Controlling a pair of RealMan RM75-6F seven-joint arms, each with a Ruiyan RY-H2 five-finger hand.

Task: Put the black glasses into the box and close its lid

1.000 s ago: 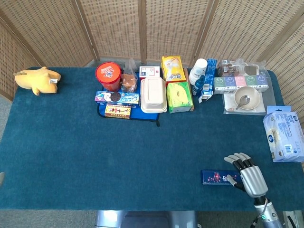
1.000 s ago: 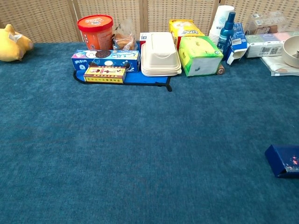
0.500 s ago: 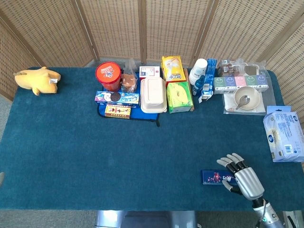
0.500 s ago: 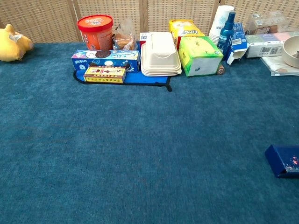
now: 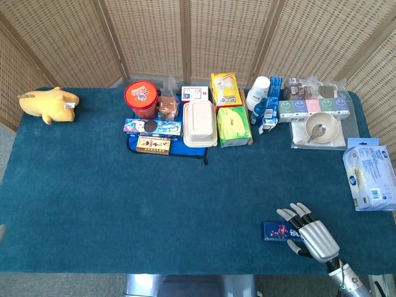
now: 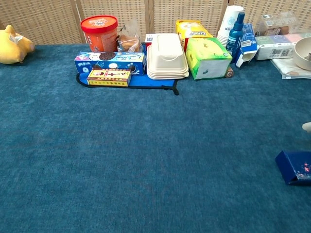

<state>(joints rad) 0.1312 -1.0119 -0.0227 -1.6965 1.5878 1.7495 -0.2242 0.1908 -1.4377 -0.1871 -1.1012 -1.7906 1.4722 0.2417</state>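
A long dark blue box (image 5: 277, 231) with a printed lid lies flat near the table's front right; the chest view shows its left end (image 6: 294, 167) at the right edge. My right hand (image 5: 309, 232) hovers at the box's right end, fingers spread and holding nothing; whether it touches the box I cannot tell. One pale fingertip (image 6: 307, 127) shows in the chest view. A thin black frame-like piece (image 5: 203, 158) sticks out from a blue flat item (image 5: 179, 148) under the back row boxes; it is that item's edging. Only a fingertip of my left hand is visible, at the head view's left edge.
The back row holds a white clamshell box (image 5: 200, 124), a red tub (image 5: 141, 99), snack boxes (image 5: 152, 127), a green tissue box (image 5: 234, 125), a bottle, cups and a bowl (image 5: 322, 128). A yellow plush (image 5: 49, 104) lies far left, a wipes pack (image 5: 371, 176) far right.
My right hand has slid left and towards the front edge, turning so its spread fingers lie over the blue box's right end. A fingertip has entered the chest view.
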